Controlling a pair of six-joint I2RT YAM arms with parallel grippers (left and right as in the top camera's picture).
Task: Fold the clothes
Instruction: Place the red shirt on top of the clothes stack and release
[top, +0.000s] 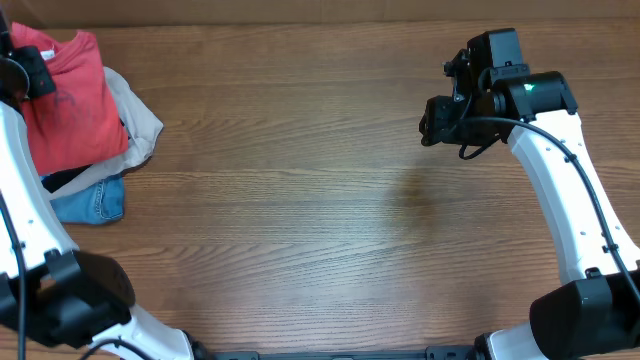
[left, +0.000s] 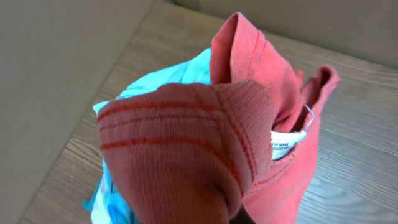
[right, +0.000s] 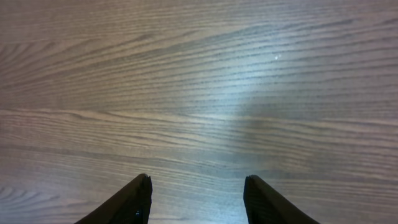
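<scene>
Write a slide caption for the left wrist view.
Coral-red T-shirt gripped at its ribbed edge, white tag showing, light-blue garment beneath.

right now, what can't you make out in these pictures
- Left gripper: in the left wrist view its fingers are buried under the bunched coral-red T-shirt; overhead, the frame edge partly cuts it off.
- Shirt's chest lettering: overhead, dark marks too blurred to read.
- White tag: left wrist view, print too small to read.
- Light-blue garment: overhead, mostly under the shirt and the beige garment.

Small print on the white tag (left: 287, 144) of the coral-red T-shirt (left: 186, 149) is unreadable.
</scene>
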